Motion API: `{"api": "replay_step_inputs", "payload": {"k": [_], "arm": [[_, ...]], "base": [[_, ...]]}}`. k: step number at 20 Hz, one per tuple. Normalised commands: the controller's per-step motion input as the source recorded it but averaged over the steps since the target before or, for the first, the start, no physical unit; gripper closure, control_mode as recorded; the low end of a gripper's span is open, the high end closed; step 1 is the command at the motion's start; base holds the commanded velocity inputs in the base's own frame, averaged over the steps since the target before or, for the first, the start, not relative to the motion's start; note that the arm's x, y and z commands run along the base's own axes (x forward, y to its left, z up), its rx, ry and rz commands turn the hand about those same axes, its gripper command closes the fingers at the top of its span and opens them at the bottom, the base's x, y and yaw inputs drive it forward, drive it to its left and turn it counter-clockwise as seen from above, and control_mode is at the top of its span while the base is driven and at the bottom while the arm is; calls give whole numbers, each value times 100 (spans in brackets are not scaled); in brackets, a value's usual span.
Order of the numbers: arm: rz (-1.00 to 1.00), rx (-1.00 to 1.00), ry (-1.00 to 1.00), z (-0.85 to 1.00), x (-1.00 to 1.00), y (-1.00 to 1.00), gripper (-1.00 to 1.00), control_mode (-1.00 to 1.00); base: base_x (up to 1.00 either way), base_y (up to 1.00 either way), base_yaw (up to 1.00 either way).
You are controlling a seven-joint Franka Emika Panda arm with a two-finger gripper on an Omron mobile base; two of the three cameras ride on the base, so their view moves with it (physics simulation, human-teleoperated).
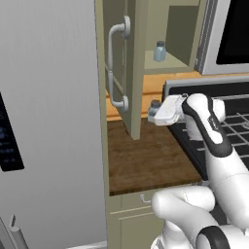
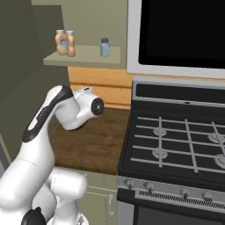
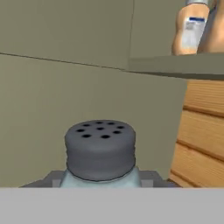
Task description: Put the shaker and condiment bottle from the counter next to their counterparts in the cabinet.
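My gripper is shut on the shaker, a small bluish glass one. Its holed grey cap rises between my fingertips. I hold it above the back of the dark wood counter, just right of the cabinet's open door with its curved silver handle. On the cabinet shelf stands a twin shaker, also visible from the other side. At the shelf's left end two orange-tan condiment bottles stand side by side, and one bottle shows up close.
A black stove with grates adjoins the counter on the right, and a microwave hangs above it. A grey fridge stands to the left. The open door juts out over the counter's left part. Low beige cabinet fronts lie below.
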Motion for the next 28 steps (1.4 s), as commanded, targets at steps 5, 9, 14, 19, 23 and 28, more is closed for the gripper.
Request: {"api": "replay_step_inputs", "payload": {"k": [5, 9, 14, 19, 23, 28], "arm": [[-31, -1, -9, 89, 0, -37, 100, -100], [-31, -2, -13, 87, -18, -39, 100, -100], [-25, -7, -13, 69, -27, -40, 100, -100], [-29, -8, -3, 27, 19, -35, 100, -100], [-38, -6, 9, 12, 59, -34, 100, -100], [-26, 0, 15, 2, 33, -9, 100, -100]], "base": [[0, 0, 0], [0, 0, 0], [0, 0, 0], [0, 0, 0], [0, 0, 0], [0, 0, 0]]}}
